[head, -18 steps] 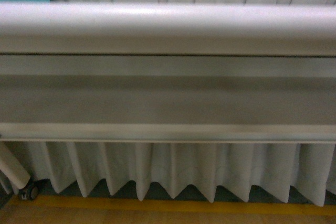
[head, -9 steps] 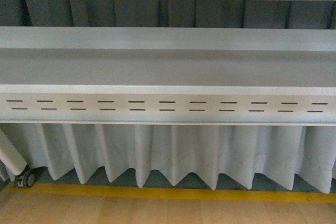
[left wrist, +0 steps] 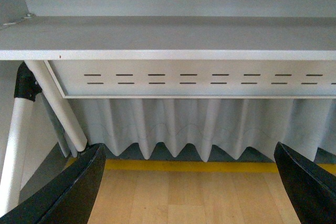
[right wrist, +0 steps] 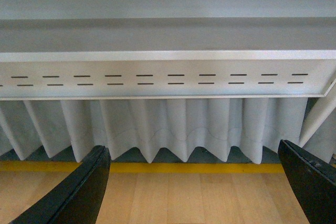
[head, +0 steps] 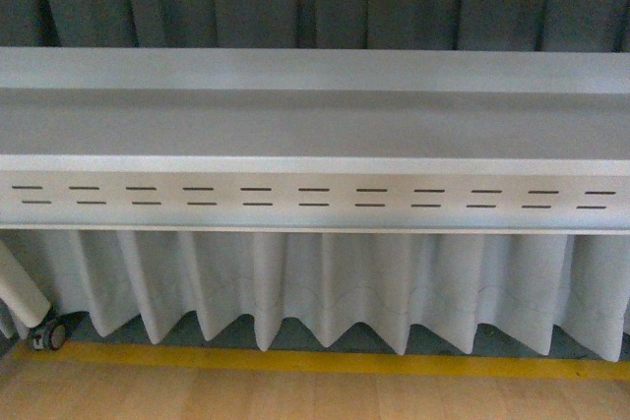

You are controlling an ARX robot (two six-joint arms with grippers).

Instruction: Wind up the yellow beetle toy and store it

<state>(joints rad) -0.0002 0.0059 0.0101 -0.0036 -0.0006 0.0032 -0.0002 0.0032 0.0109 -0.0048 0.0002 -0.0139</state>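
Front view showed only the worktop (head: 315, 125) edge, a slotted panel (head: 315, 199) and a pleated curtain (head: 325, 287); the yellow beetle toy appeared nowhere. Both wrist views showed the left gripper (left wrist: 191, 184) and right gripper (right wrist: 194, 184) spread apart, empty, above wooden floor (right wrist: 173, 198).

Bare white table (head: 315, 125) (slotted apron)

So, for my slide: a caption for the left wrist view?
Open left gripper faces a slotted white table panel, pleated curtain below; no toy visible.

One white table (head: 315, 130) with two rows of slots (head: 315, 197) along its front panel, above one pleated curtain (head: 335, 287) and one caster wheel (head: 47, 334).
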